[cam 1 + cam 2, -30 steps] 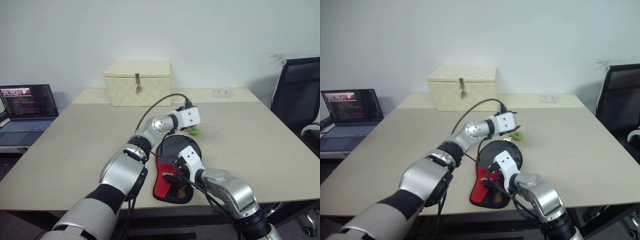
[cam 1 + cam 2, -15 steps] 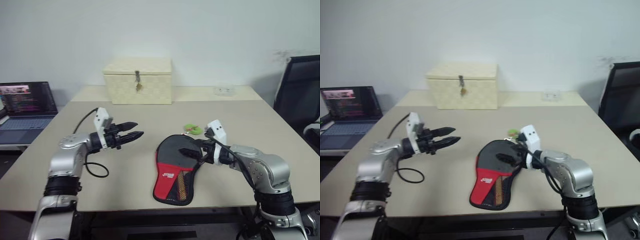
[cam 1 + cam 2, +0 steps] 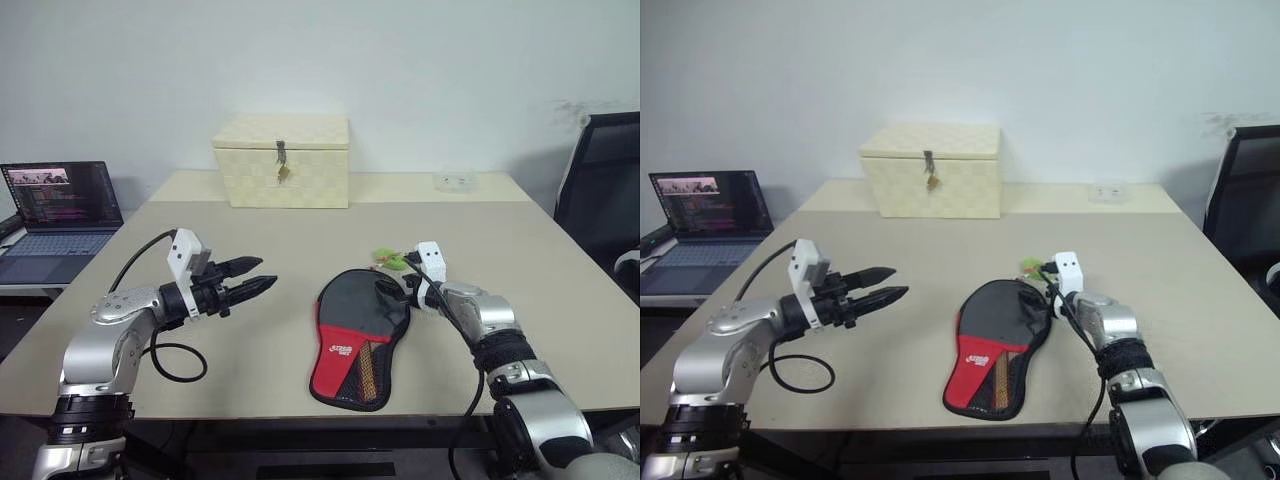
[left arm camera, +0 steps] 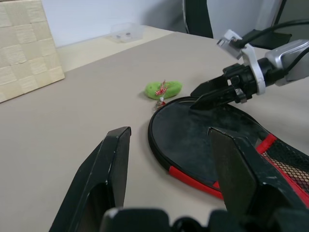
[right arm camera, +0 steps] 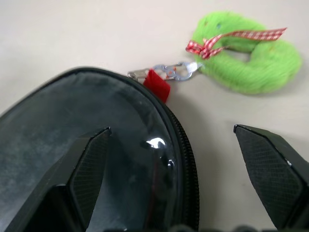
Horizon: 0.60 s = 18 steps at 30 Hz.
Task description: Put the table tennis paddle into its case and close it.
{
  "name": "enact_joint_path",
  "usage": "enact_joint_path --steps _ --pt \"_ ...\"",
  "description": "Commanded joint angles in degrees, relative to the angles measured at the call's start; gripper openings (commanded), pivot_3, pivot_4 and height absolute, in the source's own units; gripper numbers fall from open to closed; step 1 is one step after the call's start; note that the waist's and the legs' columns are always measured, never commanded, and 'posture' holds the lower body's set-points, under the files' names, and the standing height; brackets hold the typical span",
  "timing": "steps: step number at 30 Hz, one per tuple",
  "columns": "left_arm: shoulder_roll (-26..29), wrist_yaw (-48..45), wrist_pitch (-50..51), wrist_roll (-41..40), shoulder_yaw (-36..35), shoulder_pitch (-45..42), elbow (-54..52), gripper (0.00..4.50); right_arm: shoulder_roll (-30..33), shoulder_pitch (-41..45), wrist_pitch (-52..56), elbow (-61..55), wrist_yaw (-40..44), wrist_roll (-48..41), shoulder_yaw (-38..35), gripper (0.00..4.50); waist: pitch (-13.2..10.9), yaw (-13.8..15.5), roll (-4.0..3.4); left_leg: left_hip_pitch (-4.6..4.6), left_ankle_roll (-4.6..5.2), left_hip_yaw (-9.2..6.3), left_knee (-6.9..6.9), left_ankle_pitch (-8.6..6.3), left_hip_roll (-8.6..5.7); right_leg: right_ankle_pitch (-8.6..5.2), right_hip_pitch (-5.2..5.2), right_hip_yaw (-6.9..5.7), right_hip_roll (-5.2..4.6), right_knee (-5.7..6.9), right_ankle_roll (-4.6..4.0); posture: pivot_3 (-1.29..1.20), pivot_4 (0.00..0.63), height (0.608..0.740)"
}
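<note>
The case [image 3: 358, 335] lies low in the middle. The right gripper [image 3: 392, 285] is wide open at its top edge. The left gripper [image 3: 255, 287] is open and empty, middle left.

My left arm [image 3: 100, 345] is brushed silver metal in rounded shells, with a ribbed black band at its 6 o'clock end and a black collar toward the wrist. A small white block [image 3: 185, 255] sits on that wrist, and a black cable [image 3: 165, 350] leaves it and loops below the forearm. My left gripper [image 3: 245, 289] has two tapering black fingers [image 4: 111, 166], flat-sided and matte, wide at the root. My right arm [image 3: 500, 345] shows the same silver shells and ribbed black bands, a white block [image 3: 431, 262] on its wrist and a thin black cable [image 3: 470, 400]. My right gripper [image 3: 388, 285] has black fingers [image 5: 89, 164] with finely cross-hatched pads.
</note>
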State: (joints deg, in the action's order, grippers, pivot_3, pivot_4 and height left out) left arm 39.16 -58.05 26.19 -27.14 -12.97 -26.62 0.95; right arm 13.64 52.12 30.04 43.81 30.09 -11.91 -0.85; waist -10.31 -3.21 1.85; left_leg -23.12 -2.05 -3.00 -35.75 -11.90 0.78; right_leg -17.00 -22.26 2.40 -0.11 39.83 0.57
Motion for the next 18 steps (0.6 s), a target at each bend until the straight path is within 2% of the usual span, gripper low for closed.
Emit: enact_joint_path --steps 1,7,11,18 --pt "1.3 0.3 0.6 -1.6 -0.7 0.0 -3.9 2.80 -0.3 2.0 -3.4 2.1 6.0 1.0 1.7 3.55 0.0 0.0 0.00 0.00 0.00 0.01 0.01 0.00 0.00 0.00 0.00 0.01 0.00 0.00 0.00 0.00 0.150 0.740" --pt "1.4 0.6 1.8 -2.1 -0.4 0.4 -5.0 2.80 -0.9 1.1 -4.2 1.5 12.9 1.9 4.1 1.37 0.0 -0.5 -0.02 0.04 0.00 0.03 0.02 0.00 0.03 0.00 -0.01 0.03 0.01 0.02 0.00 0.00 0.150 0.740" --pt "1.4 0.7 2.4 -2.1 0.0 0.1 -5.3 2.80 -1.6 1.5 -5.1 1.6 14.9 2.6 4.9 0.13 0.0 -1.1 -0.02 0.08 0.00 0.04 0.05 0.00 0.08 -0.01 0.00 0.04 0.06 0.04 -0.03 0.00 0.150 0.740" --pt "1.1 1.2 2.9 -2.1 1.0 -0.3 -5.9 2.80 -3.6 4.8 -9.4 5.5 17.4 5.2 6.4 0.06 0.0 -1.8 -0.03 0.13 -0.01 0.05 0.07 0.00 0.08 -0.01 0.00 0.10 0.06 0.05 -0.03 0.00 0.150 0.740"
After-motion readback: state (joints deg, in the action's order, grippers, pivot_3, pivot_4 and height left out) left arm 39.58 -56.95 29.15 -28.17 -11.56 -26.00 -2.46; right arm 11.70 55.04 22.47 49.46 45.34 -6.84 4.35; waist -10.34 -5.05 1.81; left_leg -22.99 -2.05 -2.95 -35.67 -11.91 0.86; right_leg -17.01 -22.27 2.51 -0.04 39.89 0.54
